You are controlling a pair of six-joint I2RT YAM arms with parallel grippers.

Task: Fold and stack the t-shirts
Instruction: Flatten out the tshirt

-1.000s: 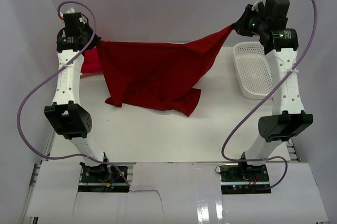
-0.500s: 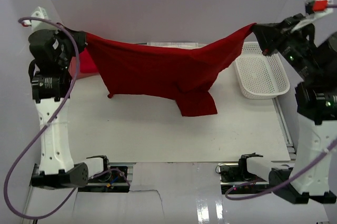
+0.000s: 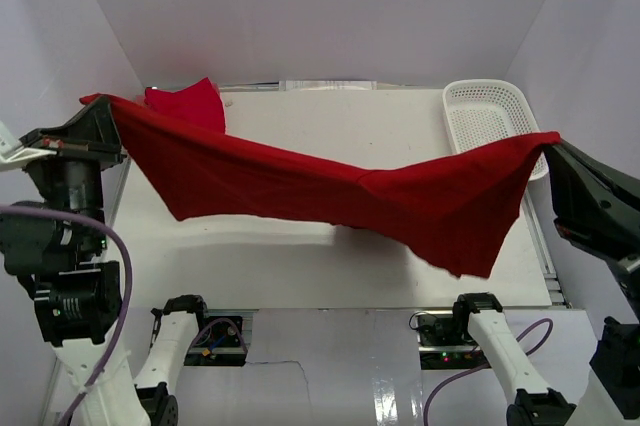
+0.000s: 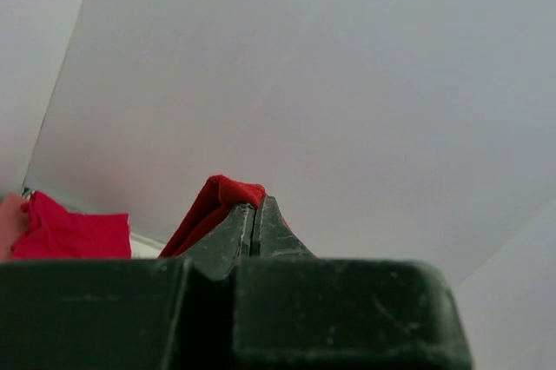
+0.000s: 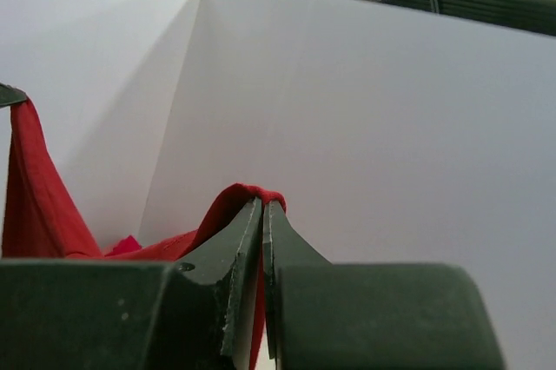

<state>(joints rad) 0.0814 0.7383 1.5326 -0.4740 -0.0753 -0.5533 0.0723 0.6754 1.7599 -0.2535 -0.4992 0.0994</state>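
A deep red t-shirt hangs stretched in the air above the white table. It is plain soft cloth, sagging in the middle like a hammock, with a loose flap drooping lowest near its right end. The left gripper is clenched on the left corner and the right gripper pinches the right one. In each wrist view a small red fold pokes out above the closed fingertips, and in the right one the shirt also stretches away to the left, up to the other gripper. The cloth is too bunched to make out collar or sleeves, though the flap may be a sleeve. A second red heap lies at the table's far-left corner, partly behind the stretched shirt, whose right end also covers the near end of a white lattice basket. The shirt's long axis runs left to right across the table.
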